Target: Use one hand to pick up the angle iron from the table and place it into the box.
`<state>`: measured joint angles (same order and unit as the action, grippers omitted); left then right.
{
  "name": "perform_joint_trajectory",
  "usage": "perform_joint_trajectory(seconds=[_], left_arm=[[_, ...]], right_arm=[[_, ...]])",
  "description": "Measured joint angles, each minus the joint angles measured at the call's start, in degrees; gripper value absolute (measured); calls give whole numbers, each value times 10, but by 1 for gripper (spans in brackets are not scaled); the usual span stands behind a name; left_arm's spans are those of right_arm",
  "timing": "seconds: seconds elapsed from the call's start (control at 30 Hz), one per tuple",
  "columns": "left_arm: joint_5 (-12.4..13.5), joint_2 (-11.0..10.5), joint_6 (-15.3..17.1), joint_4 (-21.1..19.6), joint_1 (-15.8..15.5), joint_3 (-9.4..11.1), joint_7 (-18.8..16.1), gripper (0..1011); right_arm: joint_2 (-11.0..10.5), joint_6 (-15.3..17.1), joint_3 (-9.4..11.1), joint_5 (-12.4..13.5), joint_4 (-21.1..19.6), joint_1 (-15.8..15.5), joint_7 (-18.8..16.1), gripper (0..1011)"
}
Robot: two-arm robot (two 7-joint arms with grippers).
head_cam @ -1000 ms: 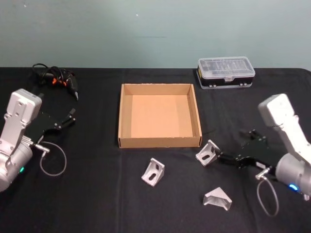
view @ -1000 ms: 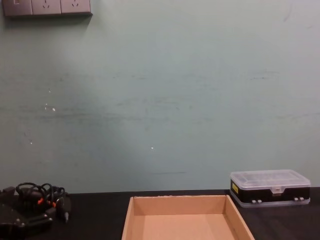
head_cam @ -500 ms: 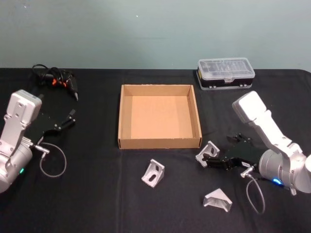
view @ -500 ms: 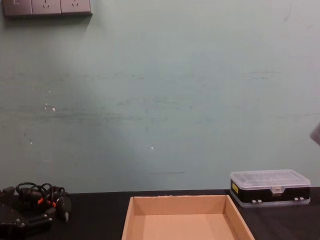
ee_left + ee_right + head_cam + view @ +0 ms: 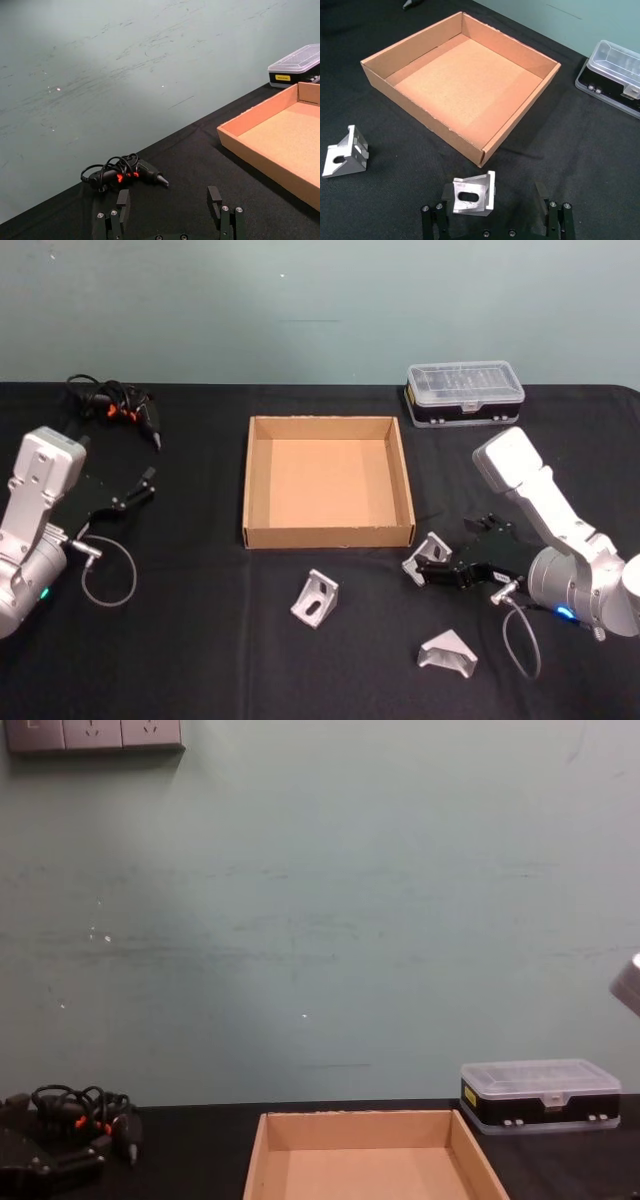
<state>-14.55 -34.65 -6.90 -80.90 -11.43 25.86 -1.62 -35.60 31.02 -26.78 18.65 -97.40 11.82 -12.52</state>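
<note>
Three silver angle irons lie on the black table (image 5: 200, 660) in front of the box (image 5: 328, 532): one (image 5: 316, 597) at the middle, one (image 5: 447, 651) nearer me, one (image 5: 427, 551) by the box's right front corner. My right gripper (image 5: 418, 571) is low at that last one. In the right wrist view this angle iron (image 5: 472, 192) sits between the open fingers of the right gripper (image 5: 493, 192), close to one finger (image 5: 445, 196) and apart from the other. The tan box (image 5: 510, 120) is empty. My left gripper (image 5: 140, 483) rests at the far left, open (image 5: 169, 197).
A clear-lidded plastic case (image 5: 464, 390) stands behind the box to the right, also seen from the chest (image 5: 540, 1095). A black corded tool (image 5: 115, 405) lies at the back left (image 5: 125, 172). The other two angle irons sit on bare tabletop.
My right arm has leaned forward and moved left, bringing its open gripper down around the angle iron by the box corner. The left arm has stayed still.
</note>
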Motion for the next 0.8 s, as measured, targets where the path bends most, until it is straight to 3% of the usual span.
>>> perform_joint_trajectory(seconds=[0.27,0.8], left_arm=[[0,0,0,0,0,0,0,1011],[0,0,0,0,0,0,0,1011]], right_arm=[[0,0,0,1,0,0,0,947],[-1,1,0,2,0,0,0,474]])
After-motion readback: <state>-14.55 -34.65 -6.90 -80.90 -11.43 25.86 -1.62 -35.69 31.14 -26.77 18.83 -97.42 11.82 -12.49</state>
